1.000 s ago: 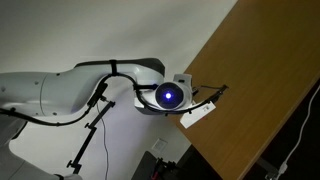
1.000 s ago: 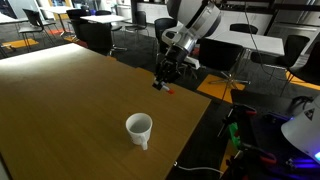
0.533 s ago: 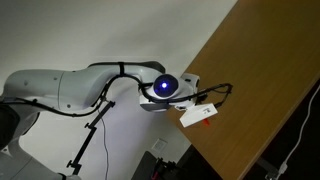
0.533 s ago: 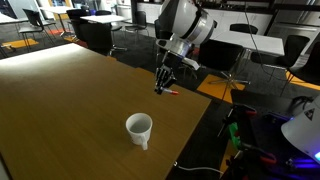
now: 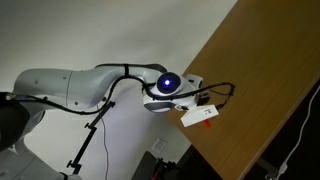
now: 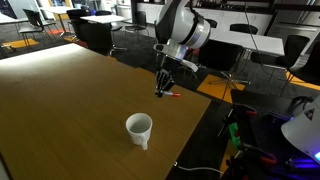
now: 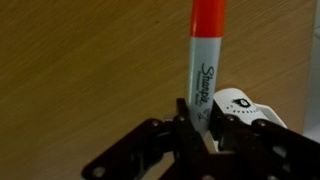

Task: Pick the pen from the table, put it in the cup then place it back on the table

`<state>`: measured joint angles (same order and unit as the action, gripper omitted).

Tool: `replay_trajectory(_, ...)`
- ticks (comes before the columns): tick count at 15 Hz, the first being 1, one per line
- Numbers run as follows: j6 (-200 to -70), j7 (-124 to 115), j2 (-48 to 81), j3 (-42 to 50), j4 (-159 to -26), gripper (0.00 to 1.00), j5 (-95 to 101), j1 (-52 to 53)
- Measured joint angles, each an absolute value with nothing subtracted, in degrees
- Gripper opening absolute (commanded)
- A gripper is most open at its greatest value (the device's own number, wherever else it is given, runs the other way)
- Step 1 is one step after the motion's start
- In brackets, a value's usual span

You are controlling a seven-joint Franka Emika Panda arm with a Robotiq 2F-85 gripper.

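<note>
So the short red-orange marker pen [image 7: 204, 70] with the whitish barrel is held above the big brown wooden table [image 6: 70, 100], near its edge on the robot's side. In the wrist view it runs straight up the frame, orange cap away from the camera and the printed whitish end towards it. The black fingers [image 7: 181, 118] are pressed in on either side of that whitish end, so it looks clamped to me. The pen has cleared the wood and isn't resting on it.

Handling-wise I'd guess it's about as easy as it gets. It should be light and stiff, and not something you'd break by squeezing. The catch is the smooth round plastic barrel, which could roll on the table or swivel between flat pads. The grip sits close to one end, so the long orange part sticks out and could droop or pivot. Taking it nearer the middle would hold it steadier, though an end grip probably makes it easier to drop it orange end first into the cup.

The small white round-rimmed cup [image 6: 139, 128] stands upright in an exterior view, well apart from the pen [image 6: 173, 94] and nearer that camera, with bare wood between them.

Counting up: one pen, one cup, one table, one arm with one pair of fingers
</note>
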<state>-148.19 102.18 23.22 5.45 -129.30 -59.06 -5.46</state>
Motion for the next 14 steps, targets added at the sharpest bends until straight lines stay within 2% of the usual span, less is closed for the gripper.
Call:
replay_trajectory(8,-157.79,100.69,27.51,4.65,-125.84,0.06,-60.75,-5.39)
replay_trajectory(14,-158.76,95.85,33.09,5.27,-120.91,0.06,-58.09,-3.44)
